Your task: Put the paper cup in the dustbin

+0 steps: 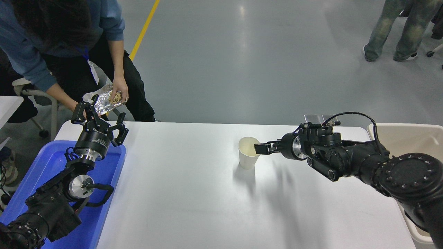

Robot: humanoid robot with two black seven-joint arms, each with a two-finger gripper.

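Paper cup (248, 153) stands upright on the white table (193, 193), a bit past centre toward 1 o'clock, mouth up, cream inside visible. It casts a soft shadow toward 6 o'clock.

Right gripper (262, 148) comes in from 3 o'clock, arm stretched roughly level across the table, tips pointing at 9 o'clock. The tips sit right at the cup's 3 o'clock side, at the rim; contact or a hair apart, can't tell from this angle. Finger spread: can't tell either (they overlap edge-on from the head view). Cup is not lifted, base flat on the table.

Dustbin (408, 131) is off the table's 3 o'clock edge, beige with a thick off-white rim, mostly hidden behind the right arm's shoulder joint. Well apart from the cup.

Left gripper (98, 119) is parked at 9 to 10 o'clock above the blue tray (52, 162), fingers spread wide, holding nothing.

Person (62, 41) at 11 o'clock, beyond the far table edge, bends forward; one hand (119, 90) reaches into a crinkled foil bag (104, 102) (contents look tan, too small to identify). The bag is just behind the left gripper in the picture. Another person's legs (391, 27) stand on the grey floor at 1 o'clock.
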